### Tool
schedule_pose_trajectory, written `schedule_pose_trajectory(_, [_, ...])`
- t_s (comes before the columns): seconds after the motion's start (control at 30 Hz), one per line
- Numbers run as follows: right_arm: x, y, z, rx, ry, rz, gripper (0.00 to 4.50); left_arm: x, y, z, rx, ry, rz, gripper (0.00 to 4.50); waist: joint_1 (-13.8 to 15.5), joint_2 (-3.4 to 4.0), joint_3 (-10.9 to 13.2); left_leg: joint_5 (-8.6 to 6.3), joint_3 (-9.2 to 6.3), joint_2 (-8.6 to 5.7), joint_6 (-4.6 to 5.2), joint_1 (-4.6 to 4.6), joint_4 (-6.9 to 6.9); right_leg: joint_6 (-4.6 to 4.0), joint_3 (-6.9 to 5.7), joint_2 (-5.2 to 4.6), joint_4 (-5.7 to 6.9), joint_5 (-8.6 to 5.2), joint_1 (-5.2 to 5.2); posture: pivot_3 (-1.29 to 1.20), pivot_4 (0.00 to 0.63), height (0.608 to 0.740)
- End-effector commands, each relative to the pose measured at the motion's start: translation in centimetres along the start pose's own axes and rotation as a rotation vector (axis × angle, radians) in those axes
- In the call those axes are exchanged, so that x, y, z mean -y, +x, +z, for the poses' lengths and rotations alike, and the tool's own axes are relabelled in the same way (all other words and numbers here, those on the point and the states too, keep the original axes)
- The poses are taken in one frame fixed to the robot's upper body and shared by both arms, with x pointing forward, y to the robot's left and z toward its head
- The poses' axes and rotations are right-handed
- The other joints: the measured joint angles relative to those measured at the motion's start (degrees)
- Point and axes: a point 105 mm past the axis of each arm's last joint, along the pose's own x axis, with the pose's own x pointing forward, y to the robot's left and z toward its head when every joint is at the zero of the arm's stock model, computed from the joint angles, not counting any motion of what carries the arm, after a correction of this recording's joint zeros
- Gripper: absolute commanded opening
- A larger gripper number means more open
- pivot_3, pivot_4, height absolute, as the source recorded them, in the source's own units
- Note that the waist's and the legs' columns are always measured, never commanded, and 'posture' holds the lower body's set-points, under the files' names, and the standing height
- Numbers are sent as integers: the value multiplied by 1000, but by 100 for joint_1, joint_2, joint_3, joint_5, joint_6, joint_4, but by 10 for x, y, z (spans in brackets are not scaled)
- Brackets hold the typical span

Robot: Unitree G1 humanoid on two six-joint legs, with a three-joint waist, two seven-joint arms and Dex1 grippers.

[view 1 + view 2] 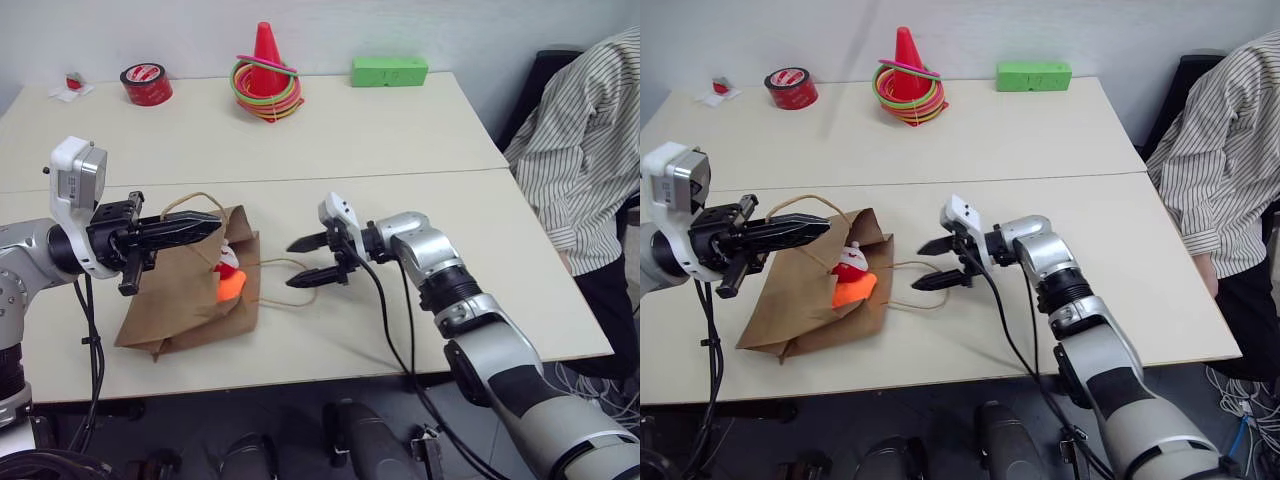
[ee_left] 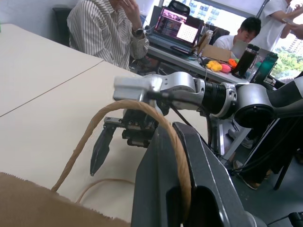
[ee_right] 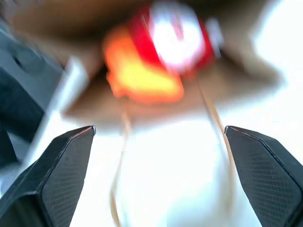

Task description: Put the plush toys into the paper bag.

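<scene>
Brown paper bag (image 1: pixel 810 300) half hiding orange toy (image 1: pixel 853 289) and red-and-white toy (image 1: pixel 849 262), left gripper (image 1: pixel 205 228) pinching its handle (image 1: pixel 190 200), right gripper (image 1: pixel 312 260) spread empty.

Only a loose handle loop lies over the table (image 1: pixel 400 140) right of the paper bag (image 1: pixel 185 305) up to the right gripper (image 1: pixel 312 260), whose spread fingers face the mouth. The orange toy (image 1: pixel 231 287) and red-and-white toy (image 1: pixel 228 262) crowd that mouth; the left gripper (image 1: pixel 190 230), clamped on a handle, blocks above.

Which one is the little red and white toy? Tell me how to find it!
Find the brown paper bag lying on the near table. Look into its open mouth: the red-and-white toy sits there, just above a fuzzy orange toy. It's smaller and rounder.
</scene>
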Motion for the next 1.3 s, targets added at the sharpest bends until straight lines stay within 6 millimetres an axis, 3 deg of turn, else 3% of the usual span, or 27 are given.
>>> schedule_pose_trajectory(0.03, [7,11,7,-30,-27,-45,4475,9,1,9,7,49,-24,0,-29,1,1,0,0,1,-1,0,-1,-2,0,1,1,-1,-1,0,150,740])
schedule_pose_trajectory(0.27, [9,37,3,-88,4,-49,4475,10,1,11,4,55,-24,0,-65,0,0,3,-2,1,-8,7,0,-2,4,2,10,-1,0,0,150,740])
schedule_pose_trajectory(0.37, [-1,40,-4,-149,55,34,3941,11,0,12,6,59,-18,0,-44,0,0,3,-3,0,-7,7,0,-2,3,0,9,-1,2,0,150,740])
schedule_pose_trajectory(0.57, [-13,31,8,-62,204,151,1860,11,-1,12,8,62,-6,0,-14,0,0,2,-4,0,-6,5,0,-2,2,1,8,-1,2,0,150,740])
schedule_pose_trajectory(0.73, [-20,-3,11,63,349,186,106,8,0,11,25,66,5,0,53,1,1,1,-10,0,-5,-1,1,-2,-1,-1,4,-1,1,0,150,740])
schedule_pose_trajectory(1.03, [-57,-91,55,314,446,172,47,-9,-3,21,124,118,73,0,205,6,4,1,-20,-4,-4,-6,4,-2,-7,0,0,-1,1,0,150,740])
schedule_pose_trajectory(1.17, [-59,-125,84,396,440,93,47,-22,0,23,159,159,118,0,217,6,4,1,-20,-9,-4,-4,2,-2,-6,-1,-3,-1,3,0,150,740])
schedule_pose_trajectory(1.3, [-52,-140,103,436,434,23,47,-37,7,23,189,210,176,0,207,6,4,1,-18,-15,-2,-4,0,-1,-4,-1,-4,-1,2,0,150,740])
